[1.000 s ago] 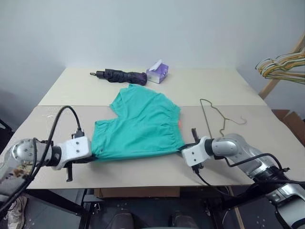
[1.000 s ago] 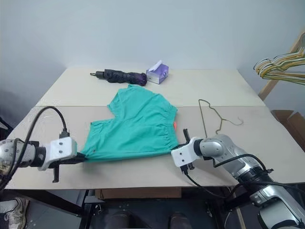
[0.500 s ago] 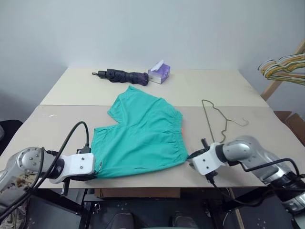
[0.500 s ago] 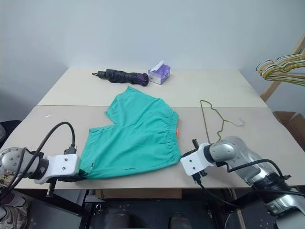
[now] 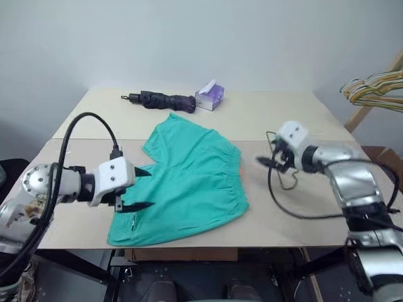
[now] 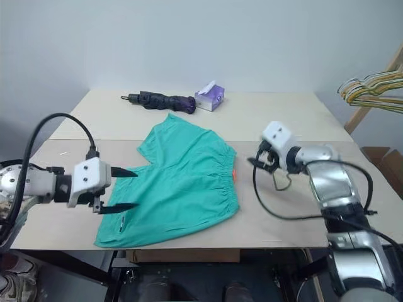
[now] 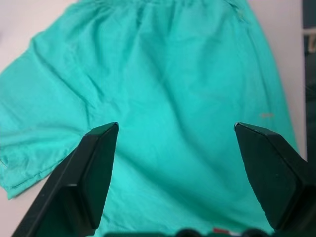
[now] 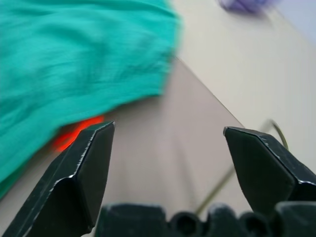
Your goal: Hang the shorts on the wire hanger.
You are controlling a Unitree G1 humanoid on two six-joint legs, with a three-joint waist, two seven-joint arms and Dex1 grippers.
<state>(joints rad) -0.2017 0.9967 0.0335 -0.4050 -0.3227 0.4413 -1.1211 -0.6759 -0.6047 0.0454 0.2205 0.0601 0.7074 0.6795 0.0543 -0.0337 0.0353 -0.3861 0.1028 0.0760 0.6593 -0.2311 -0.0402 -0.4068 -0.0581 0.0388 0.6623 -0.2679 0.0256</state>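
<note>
The teal-green shorts [image 5: 186, 182] lie flat on the table's near half, waistband to the right, with the lower hem close to the front edge. My left gripper [image 5: 143, 188] hovers open above their left side with nothing between its fingers; the left wrist view shows only the shorts [image 7: 173, 74] beyond it. My right gripper [image 6: 255, 161] is raised to the right of the waistband, open and empty. Beside it lies the wire hanger [image 5: 270, 135], partly hidden by the right arm; a piece of the wire hanger [image 8: 279, 132] appears past the right fingers.
A folded dark umbrella [image 5: 160, 99] and a purple tissue box [image 5: 208, 95] sit at the table's far edge. A bunch of coloured hangers [image 5: 374, 88] hangs on a wooden stand off the right side. An orange tag [image 8: 74, 133] peeks from the waistband.
Both grippers were shut on the shorts' near corners; both have let go and opened. The left rose over the shorts. The right swung up and away toward the hanger.
</note>
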